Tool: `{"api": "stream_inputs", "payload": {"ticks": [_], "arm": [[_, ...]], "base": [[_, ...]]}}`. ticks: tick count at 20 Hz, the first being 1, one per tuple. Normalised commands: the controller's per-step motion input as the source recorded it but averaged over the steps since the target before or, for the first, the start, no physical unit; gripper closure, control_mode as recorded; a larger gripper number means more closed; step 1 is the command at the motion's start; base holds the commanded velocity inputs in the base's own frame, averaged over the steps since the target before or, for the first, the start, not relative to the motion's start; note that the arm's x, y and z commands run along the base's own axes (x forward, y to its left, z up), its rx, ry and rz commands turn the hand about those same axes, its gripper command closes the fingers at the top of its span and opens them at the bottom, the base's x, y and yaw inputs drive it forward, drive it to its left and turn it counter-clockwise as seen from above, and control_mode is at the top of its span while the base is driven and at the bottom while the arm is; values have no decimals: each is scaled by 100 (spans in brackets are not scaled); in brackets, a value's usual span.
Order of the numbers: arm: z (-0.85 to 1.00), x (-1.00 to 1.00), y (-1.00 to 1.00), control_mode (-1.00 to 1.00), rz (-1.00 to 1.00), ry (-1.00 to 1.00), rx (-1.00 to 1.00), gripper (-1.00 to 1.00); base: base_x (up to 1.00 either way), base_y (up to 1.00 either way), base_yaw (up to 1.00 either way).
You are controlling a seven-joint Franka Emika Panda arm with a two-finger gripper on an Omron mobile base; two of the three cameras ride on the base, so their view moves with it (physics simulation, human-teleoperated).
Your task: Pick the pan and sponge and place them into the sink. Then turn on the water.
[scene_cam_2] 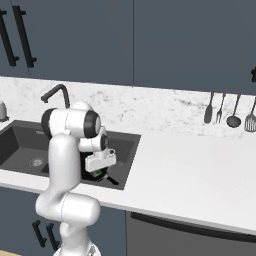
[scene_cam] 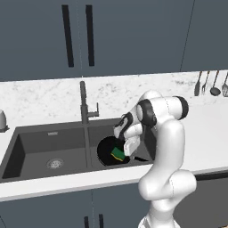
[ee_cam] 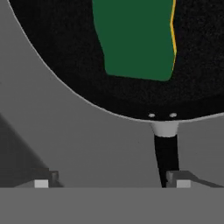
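The pan (scene_cam: 106, 151) lies in the right basin of the sink (scene_cam: 26, 133), its thin handle (ee_cam: 166, 155) running out toward the right in the left base view. The sponge (scene_cam: 118, 153) rests inside the pan, green side up with a yellow edge showing, near the pan's middle. In the hand view it lies at 12 o'clock, the handle pointing to 6. The gripper (ee_cam: 112, 183) hangs just above the pan's handle end — its jaws are spread wide and grasp nothing, the fingertips (ee_cam: 42, 183) standing far apart. The faucet (scene_cam: 83, 104) rises at the sink's 12 o'clock edge. Utensils (scene_cam: 211, 84) hang on the wall at 2 o'clock, well apart.
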Motion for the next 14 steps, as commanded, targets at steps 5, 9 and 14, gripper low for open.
{"api": "stream_inputs", "payload": {"ticks": [5,9,14], "arm": [[58,-91,1,-100,0,0,0,-100],[82,-35,1,-100,0,0,0,-100],[98,-7,0,-100,-1,0,0,-100]], "base": [[0,0,0],[0,0,0],[0,0,0]]}}
